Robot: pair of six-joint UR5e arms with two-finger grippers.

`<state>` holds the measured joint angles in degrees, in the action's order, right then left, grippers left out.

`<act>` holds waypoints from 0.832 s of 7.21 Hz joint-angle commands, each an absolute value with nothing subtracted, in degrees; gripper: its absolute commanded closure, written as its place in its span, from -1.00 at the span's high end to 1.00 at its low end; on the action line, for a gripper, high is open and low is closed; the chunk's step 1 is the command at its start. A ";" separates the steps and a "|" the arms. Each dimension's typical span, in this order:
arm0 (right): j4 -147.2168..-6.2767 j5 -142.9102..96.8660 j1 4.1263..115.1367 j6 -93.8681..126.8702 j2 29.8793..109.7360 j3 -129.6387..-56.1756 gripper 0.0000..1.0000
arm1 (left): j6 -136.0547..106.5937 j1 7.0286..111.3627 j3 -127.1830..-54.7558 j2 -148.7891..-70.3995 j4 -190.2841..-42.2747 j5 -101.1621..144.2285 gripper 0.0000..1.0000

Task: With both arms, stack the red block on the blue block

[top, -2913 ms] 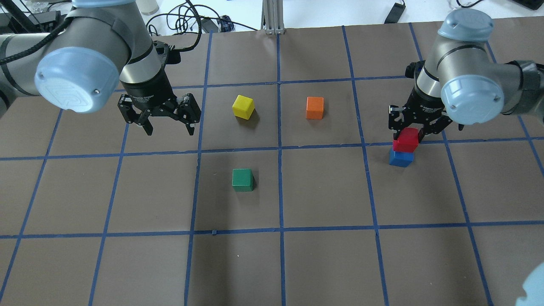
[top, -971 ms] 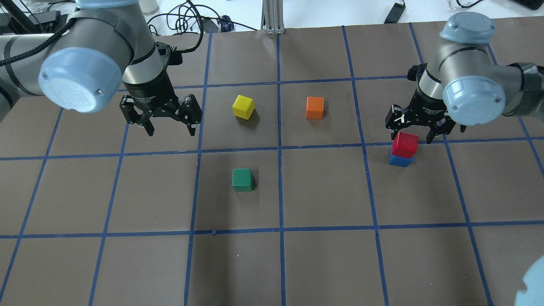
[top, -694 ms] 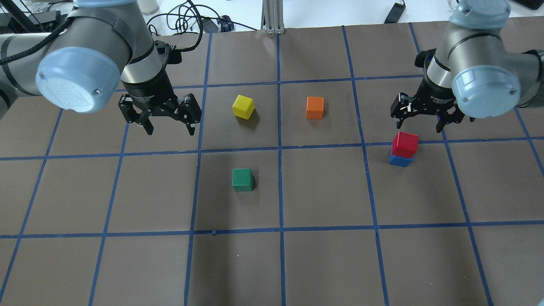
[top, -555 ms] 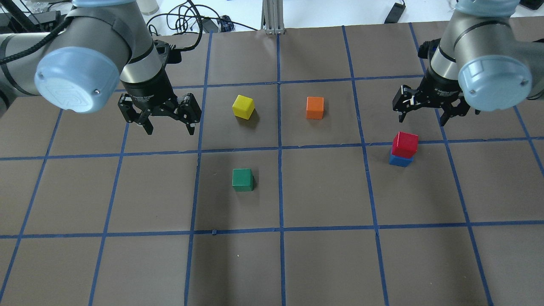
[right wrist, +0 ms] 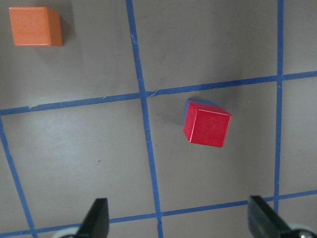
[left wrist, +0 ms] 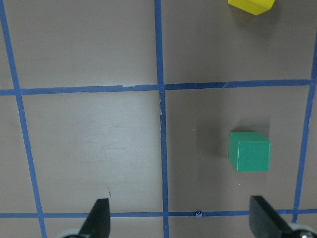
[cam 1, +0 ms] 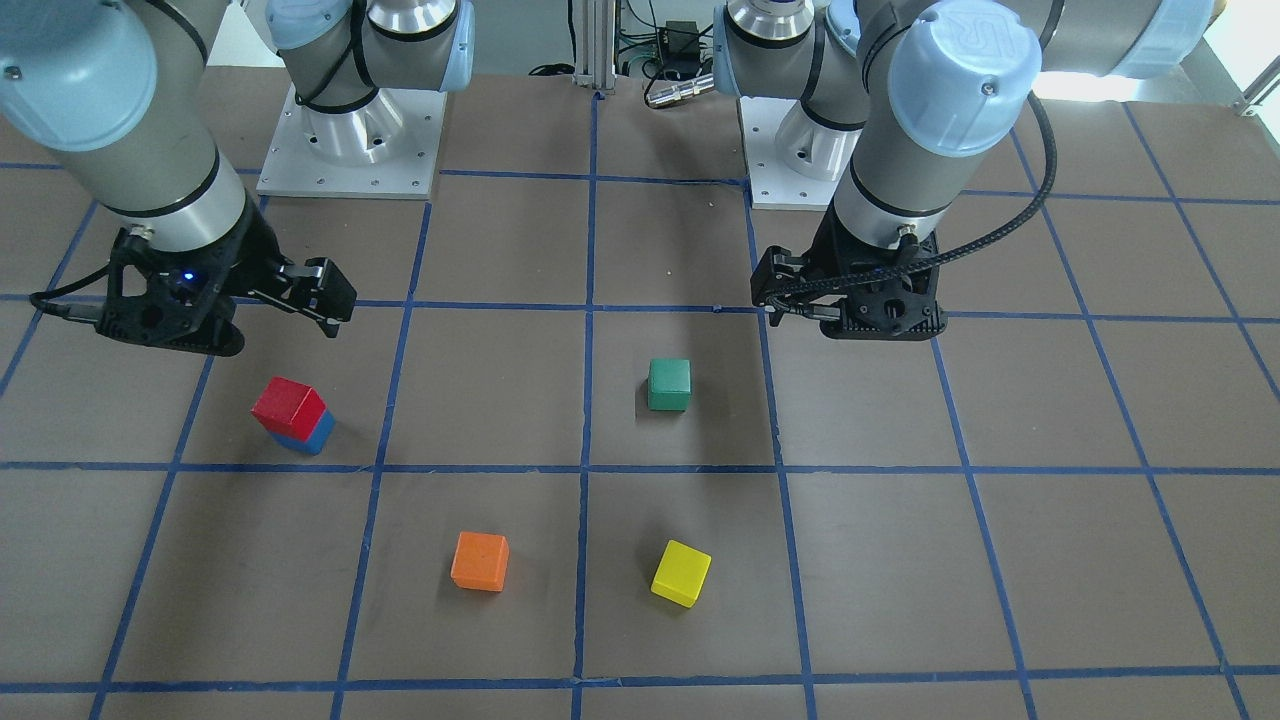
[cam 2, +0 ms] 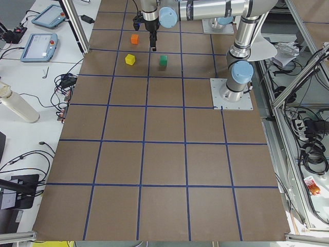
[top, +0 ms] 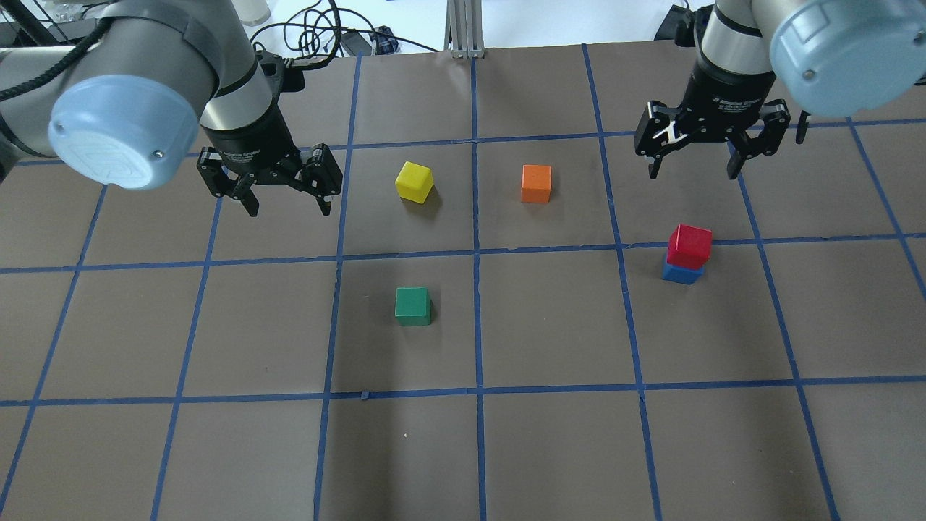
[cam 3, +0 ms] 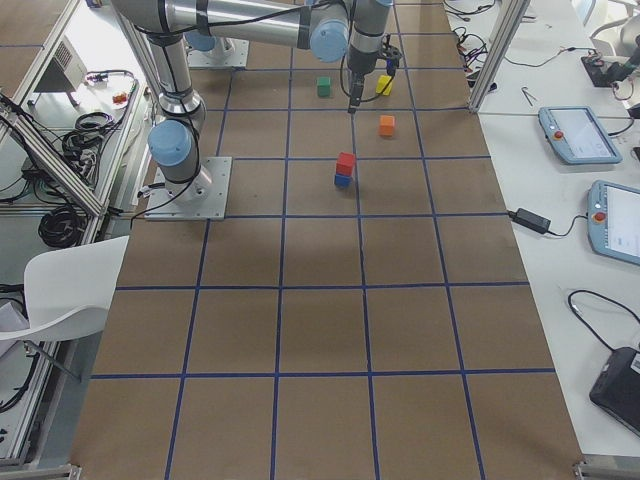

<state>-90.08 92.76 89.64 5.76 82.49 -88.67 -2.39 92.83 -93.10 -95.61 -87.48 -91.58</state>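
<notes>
The red block sits on top of the blue block, slightly twisted, on the right side of the table. The stack also shows in the front view and the right wrist view, where only a sliver of blue shows. My right gripper is open and empty, raised and behind the stack, apart from it. My left gripper is open and empty, hovering on the left, behind and left of the green cube.
A green cube, a yellow cube and an orange cube lie singly in the middle of the brown table, which is marked with a blue tape grid. Cables lie beyond the far edge.
My right gripper opened, let go of the red block on the blue block, then rose and drew back toward the far edge. The left gripper barely shifted.
</notes>
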 commanded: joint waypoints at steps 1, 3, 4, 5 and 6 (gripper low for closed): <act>-89.12 93.07 93.85 8.35 82.88 -88.24 1.00 | -2.81 92.99 -92.99 -92.13 -92.87 -91.76 1.00; -86.76 92.20 93.96 8.00 84.63 -88.33 1.00 | -2.90 92.99 -92.81 -89.57 -96.84 -92.64 1.00; -86.14 90.81 93.96 8.00 85.33 -88.42 1.00 | -3.16 92.99 -92.64 -89.13 -96.42 -92.03 1.00; -85.52 89.40 93.96 8.26 86.30 -88.77 1.00 | -4.21 93.08 -92.55 -88.95 -95.81 -92.02 1.00; -85.52 89.12 94.04 8.26 87.96 -90.68 1.00 | -4.31 93.08 -92.64 -89.21 -94.32 -92.02 1.00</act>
